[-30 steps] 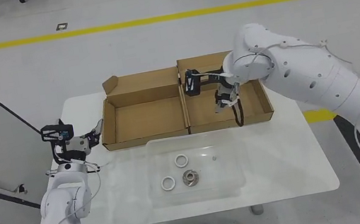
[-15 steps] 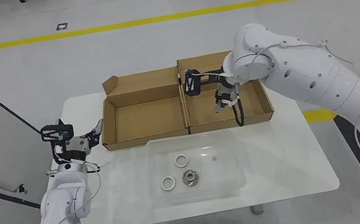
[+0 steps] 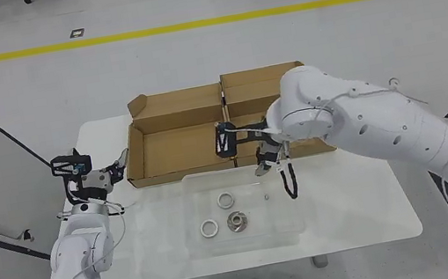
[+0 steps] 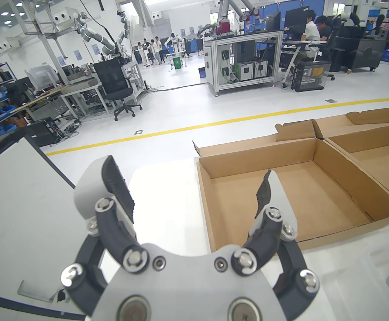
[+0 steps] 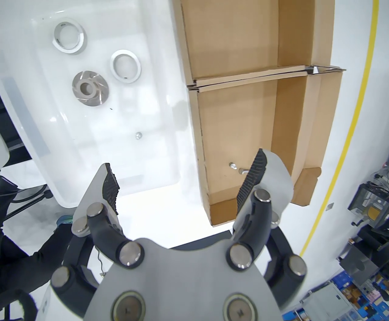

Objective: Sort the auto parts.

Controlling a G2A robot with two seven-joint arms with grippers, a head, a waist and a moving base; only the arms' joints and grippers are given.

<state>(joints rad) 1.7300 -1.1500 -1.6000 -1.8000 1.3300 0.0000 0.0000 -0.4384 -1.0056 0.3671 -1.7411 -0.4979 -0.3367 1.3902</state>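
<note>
Two silver rings (image 3: 226, 200) (image 3: 209, 228), a finned metal disc (image 3: 238, 220) and a tiny round part (image 3: 266, 193) lie in a clear tray (image 3: 288, 229). In the right wrist view they are the rings (image 5: 69, 36) (image 5: 125, 66), the disc (image 5: 90, 88) and the tiny part (image 5: 138, 135). Small bolts (image 5: 240, 169) lie in the right cardboard box (image 5: 237, 115). My right gripper (image 3: 266, 164) (image 5: 184, 164) hangs open and holds nothing, above the line where box front meets tray. My left gripper (image 3: 113, 171) (image 4: 188, 170) is open and holds nothing, off the left box's (image 3: 178, 143) (image 4: 288, 188) left side.
The two open cardboard boxes stand side by side at the back of the white table (image 3: 351, 207), the right box (image 3: 251, 90) partly under my right arm. The tray sits just in front of them. Bare tabletop lies to the tray's right and left.
My right arm has swung out of the right box, forward and to the left, and its gripper now hangs over the box front and tray edge. The left arm has not moved.
</note>
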